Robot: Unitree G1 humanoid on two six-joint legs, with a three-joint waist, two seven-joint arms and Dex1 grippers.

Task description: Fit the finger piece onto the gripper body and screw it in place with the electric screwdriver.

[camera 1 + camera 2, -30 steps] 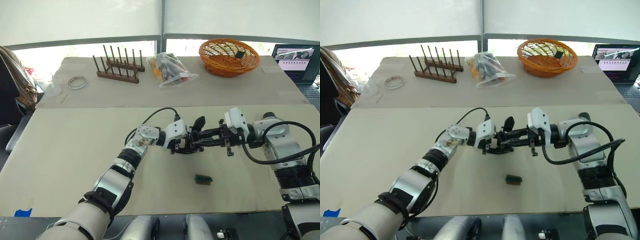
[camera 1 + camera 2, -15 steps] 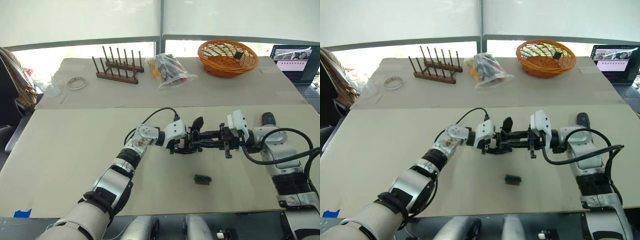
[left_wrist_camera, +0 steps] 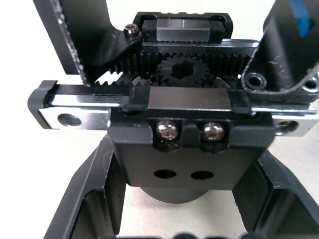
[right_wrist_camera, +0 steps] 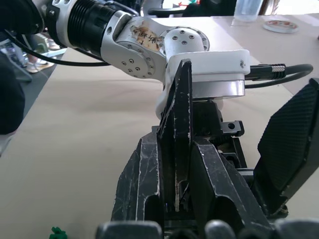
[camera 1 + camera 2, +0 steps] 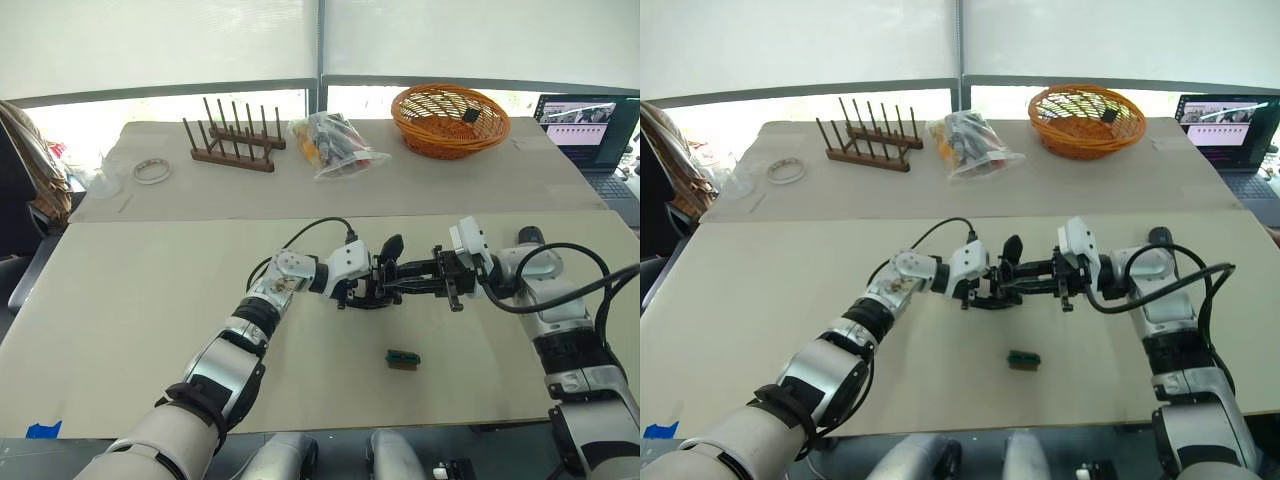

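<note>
Our left gripper point(image 5: 368, 290) clamps the gripper body point(image 3: 187, 134). Our right gripper point(image 5: 405, 284), meeting it, pinches the finger piece point(image 4: 178, 134) upright against that body.

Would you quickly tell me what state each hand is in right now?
Left hand: closed on the small black geared gripper body.
Right hand: closed on the flat black tapering plastic finger piece.

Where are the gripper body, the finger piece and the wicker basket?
gripper body point(image 3: 192, 144): left wrist view, front face of the block.
finger piece point(image 4: 177, 144): right wrist view, its flat edge.
wicker basket point(image 5: 450, 125): left eye view, front wall.
</note>
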